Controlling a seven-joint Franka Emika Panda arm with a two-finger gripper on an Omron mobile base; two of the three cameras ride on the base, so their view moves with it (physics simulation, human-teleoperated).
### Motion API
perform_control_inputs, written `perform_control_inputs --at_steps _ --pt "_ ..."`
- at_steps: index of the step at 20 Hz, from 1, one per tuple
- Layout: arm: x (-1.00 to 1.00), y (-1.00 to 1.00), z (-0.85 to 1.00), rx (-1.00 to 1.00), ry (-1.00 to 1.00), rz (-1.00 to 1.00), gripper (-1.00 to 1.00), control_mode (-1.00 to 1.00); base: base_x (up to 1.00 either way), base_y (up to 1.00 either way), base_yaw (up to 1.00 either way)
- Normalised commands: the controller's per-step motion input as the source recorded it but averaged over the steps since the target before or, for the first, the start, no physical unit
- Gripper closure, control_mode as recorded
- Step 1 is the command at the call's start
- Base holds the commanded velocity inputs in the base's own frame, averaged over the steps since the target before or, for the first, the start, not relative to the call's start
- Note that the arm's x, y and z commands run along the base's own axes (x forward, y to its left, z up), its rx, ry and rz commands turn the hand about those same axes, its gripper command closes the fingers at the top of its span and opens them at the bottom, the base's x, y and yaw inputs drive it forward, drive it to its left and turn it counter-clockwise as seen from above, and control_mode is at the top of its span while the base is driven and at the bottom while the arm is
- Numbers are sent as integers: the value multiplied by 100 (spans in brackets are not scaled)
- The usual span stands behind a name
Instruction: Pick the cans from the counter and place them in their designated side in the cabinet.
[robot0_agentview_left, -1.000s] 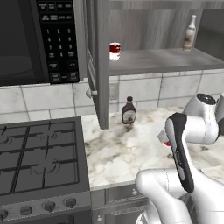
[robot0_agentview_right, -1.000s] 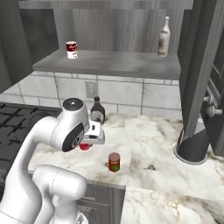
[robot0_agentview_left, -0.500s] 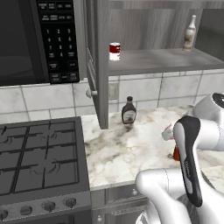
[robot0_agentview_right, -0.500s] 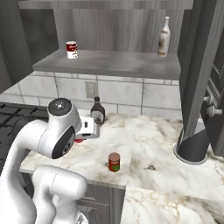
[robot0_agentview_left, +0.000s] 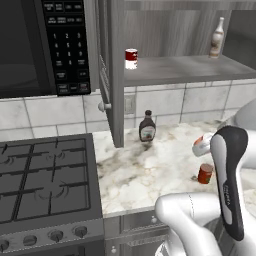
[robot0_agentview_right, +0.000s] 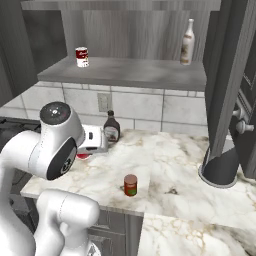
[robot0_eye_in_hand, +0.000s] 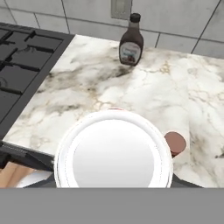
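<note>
I've swung the white-lidded can (robot0_eye_in_hand: 113, 151), apparently clamped in my fingers (robot0_eye_in_hand: 113, 181), up off the surface (robot0_agentview_left: 150, 170) beside the sauce bottle (robot0_agentview_left: 147, 126); cabinet (robot0_agentview_left: 175, 70) next.

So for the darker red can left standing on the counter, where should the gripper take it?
Grip the plain red can across its round side wall at mid-height, coming straight down from above. It stands upright on the marble counter, clear of the sauce bottle, so both sides look free.
</note>
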Motion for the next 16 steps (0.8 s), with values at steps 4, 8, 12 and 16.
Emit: perform_control_inputs --at_steps 4,8,12,16 --pt "-13 15 48 0 -2 3 100 -100 0 0 0" --pt "0 11 49 0 -1 4 100 -100 0 0 0" --pt "0 7 47 0 -2 5 100 -100 0 0 0" --pt "0 7 43 0 -7 4 100 -100 0 0 0"
